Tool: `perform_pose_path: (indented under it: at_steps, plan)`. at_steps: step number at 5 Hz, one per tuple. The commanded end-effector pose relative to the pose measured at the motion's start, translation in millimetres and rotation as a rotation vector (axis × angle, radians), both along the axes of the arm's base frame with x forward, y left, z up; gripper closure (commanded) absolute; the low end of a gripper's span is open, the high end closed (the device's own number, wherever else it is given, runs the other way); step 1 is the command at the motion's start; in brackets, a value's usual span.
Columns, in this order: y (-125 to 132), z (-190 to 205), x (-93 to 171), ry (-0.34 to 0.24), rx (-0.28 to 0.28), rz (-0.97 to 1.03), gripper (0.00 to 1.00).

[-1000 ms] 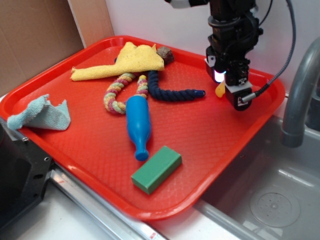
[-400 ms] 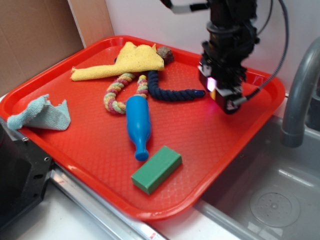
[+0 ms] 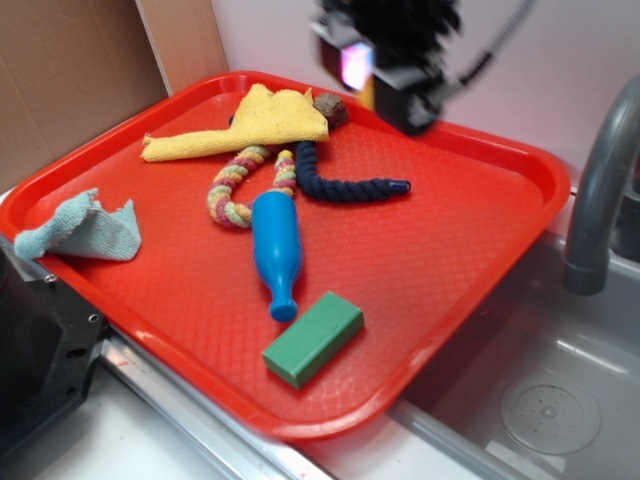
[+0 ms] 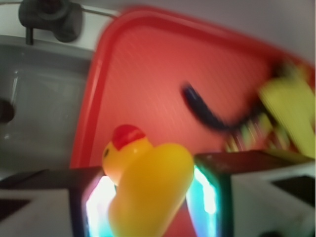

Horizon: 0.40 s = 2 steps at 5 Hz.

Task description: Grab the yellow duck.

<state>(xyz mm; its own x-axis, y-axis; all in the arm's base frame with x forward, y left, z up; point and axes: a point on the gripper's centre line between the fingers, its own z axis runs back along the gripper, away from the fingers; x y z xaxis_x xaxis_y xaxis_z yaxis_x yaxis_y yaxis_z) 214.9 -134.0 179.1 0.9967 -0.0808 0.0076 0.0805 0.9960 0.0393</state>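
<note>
Duck in grip, lifted above the tray.
gripper (image 4: 148, 197) fingers clamp yellow duck (image 4: 148, 187); blurred, seems centred. Hold squeeze steady over red tray (image 3: 520, 170).

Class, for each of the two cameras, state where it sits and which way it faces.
Exterior: in front, above, looking down at the red plastic tray; blurred end effector at top.
Wrist: on the arm, looking past the end effector, which grips the small yellow rubber duck.
Shared: tray, dark blue rope.
</note>
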Motion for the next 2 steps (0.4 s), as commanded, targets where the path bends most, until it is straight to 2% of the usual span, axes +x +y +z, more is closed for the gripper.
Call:
perform_pose_path:
  at_steps: [1, 2]
  plan:
    - [36, 104, -55, -0.018, -0.038, 0.478, 1.00]
    - [54, 97, -65, -0.080, -0.013, 0.540, 1.00]
